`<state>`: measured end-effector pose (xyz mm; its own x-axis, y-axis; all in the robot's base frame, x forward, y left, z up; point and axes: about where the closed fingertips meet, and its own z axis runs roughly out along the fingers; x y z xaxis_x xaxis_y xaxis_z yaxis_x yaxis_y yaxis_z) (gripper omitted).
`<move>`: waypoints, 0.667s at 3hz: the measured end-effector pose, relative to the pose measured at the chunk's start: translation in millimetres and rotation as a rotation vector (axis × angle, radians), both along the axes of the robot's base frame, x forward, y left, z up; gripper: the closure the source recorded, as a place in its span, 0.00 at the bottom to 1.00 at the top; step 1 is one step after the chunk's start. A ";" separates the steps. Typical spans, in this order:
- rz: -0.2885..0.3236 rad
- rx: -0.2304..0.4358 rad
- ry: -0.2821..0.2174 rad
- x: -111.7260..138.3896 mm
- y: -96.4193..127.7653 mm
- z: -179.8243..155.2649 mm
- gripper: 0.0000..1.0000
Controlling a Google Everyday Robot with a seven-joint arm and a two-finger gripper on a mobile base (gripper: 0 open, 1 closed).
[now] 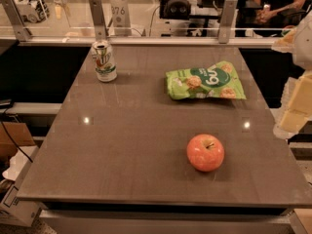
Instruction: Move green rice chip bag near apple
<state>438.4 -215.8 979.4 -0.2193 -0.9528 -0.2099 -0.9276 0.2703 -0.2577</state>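
Gripper (pixel 296 104) hangs pale and blocky at the far right, just off the table's (pixel 122 150) right edge — spread or pressed together, I can't tell. Nearest it, the green rice chip bag (pixel 204 81) lies flat and crinkly toward the back right, well apart from the round, speckled apple (pixel 205 152) out front, with smooth grey tabletop between them. Back left, near the far edge, a green-and-white soda can (pixel 104 61) stands upright — glossy metal.

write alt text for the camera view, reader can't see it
A green rice chip bag lies flat toward the far right of a grey table, with an apple nearer the front, apart from it. A soda can stands far left; the robot's hand is at the picture's right edge.
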 end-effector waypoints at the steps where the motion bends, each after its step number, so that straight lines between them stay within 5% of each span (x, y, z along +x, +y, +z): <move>1: 0.000 0.000 0.000 0.0 0.0 0.0 0.00; 2: -0.003 0.012 -0.001 17.6 0.2 -6.3 0.00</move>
